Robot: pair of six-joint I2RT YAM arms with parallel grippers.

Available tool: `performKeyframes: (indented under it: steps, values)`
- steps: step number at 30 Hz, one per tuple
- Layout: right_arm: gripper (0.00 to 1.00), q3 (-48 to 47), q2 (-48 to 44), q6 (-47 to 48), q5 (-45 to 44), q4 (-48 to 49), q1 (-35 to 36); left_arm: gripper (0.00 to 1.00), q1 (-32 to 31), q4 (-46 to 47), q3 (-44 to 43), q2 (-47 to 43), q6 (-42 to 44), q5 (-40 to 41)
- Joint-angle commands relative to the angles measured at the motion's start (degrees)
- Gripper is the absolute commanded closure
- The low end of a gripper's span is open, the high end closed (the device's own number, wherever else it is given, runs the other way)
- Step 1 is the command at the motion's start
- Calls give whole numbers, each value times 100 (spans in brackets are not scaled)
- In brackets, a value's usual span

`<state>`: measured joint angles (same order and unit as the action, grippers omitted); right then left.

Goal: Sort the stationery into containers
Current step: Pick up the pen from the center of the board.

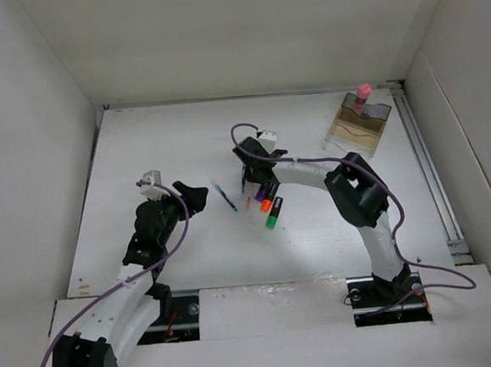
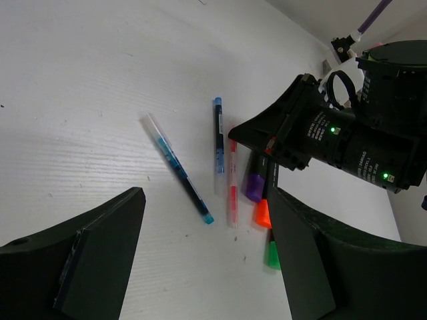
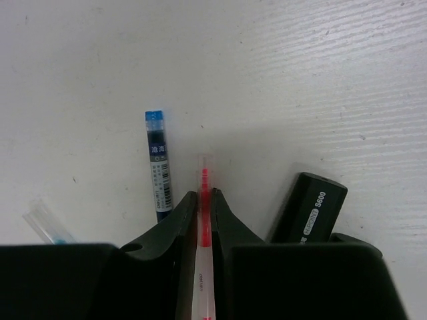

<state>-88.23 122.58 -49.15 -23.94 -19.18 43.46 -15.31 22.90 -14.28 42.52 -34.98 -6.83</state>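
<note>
My right gripper [image 3: 204, 195] is down on the table, shut on a thin clear pen with red ink [image 3: 204, 220]; this red pen also shows in the left wrist view [image 2: 233, 190]. Beside it lie a dark blue pen [image 3: 157, 167], a clear teal-tipped pen [image 2: 177, 167] and short black markers with purple [image 2: 254, 187], orange [image 2: 262, 213] and green [image 2: 273, 255] tips. In the top view the right gripper [image 1: 252, 176] is over this cluster. My left gripper [image 2: 207, 267] is open and empty, near the pens. The smoky-brown organiser [image 1: 358, 124] at the far right holds the pink-capped bottle [image 1: 361, 95].
A black marker body marked S600 [image 3: 310, 208] lies right of my right fingers. White enclosure walls surround the table; a metal rail [image 1: 427, 169] runs along the right edge. A purple cable [image 1: 250, 130] loops over the right arm.
</note>
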Motion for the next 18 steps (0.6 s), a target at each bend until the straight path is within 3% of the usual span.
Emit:
performKeyframes:
  steps: [1,3,8,13,18]
  values:
    - [88,33,-33,-86,39,81,-4,29,-16,189,-242,-77,35,33]
    - [93,33,-155,-86,-14,20,-57,29,-16,189,-242,-77,35,33]
    - [96,183,-919,-86,-154,-7,-119,29,-16,189,-242,-77,35,33]
    - [100,516,-1789,-349,117,380,-664,29,-16,189,-242,-25,35,-20]
    - [100,1517,-2939,-1287,793,1266,-2322,29,-16,242,-189,-25,35,-73]
